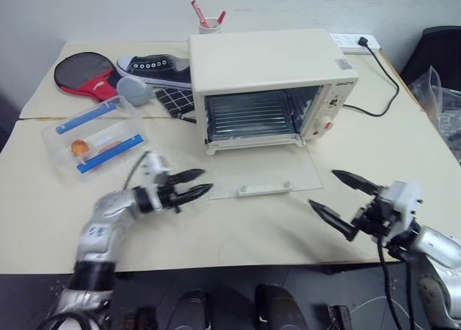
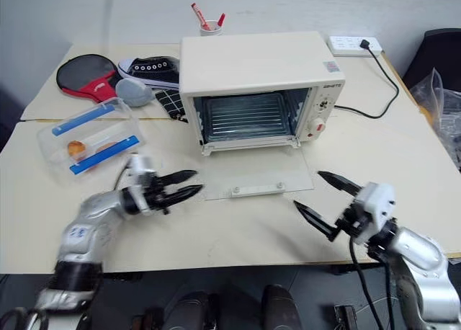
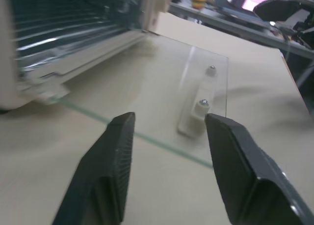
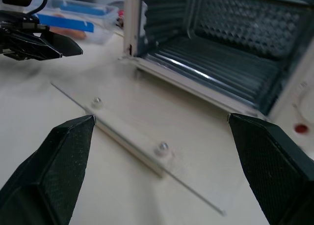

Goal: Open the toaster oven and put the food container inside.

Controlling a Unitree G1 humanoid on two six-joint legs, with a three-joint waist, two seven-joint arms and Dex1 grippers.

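Observation:
The cream toaster oven (image 1: 266, 63) stands at the middle of the table with its cavity and wire rack exposed. Its glass door (image 1: 266, 173) lies flat on the tabletop, bar handle (image 1: 265, 189) at the near edge. The clear food container (image 1: 94, 137) with blue clips and orange pieces rests on the table to the oven's left. My left gripper (image 1: 200, 184) is open and empty, just off the door's left corner and pointing at it. On the right, my right gripper (image 1: 323, 188) is wide open and empty, near the door's right front corner.
Behind the container lie a red table tennis paddle (image 1: 83, 72), a grey object (image 1: 135, 90) and a dark sneaker (image 1: 155, 68). A cup of pens (image 1: 209, 21) stands behind the oven. A black cord (image 1: 382, 85) runs to a power strip (image 1: 353, 42) at the back right.

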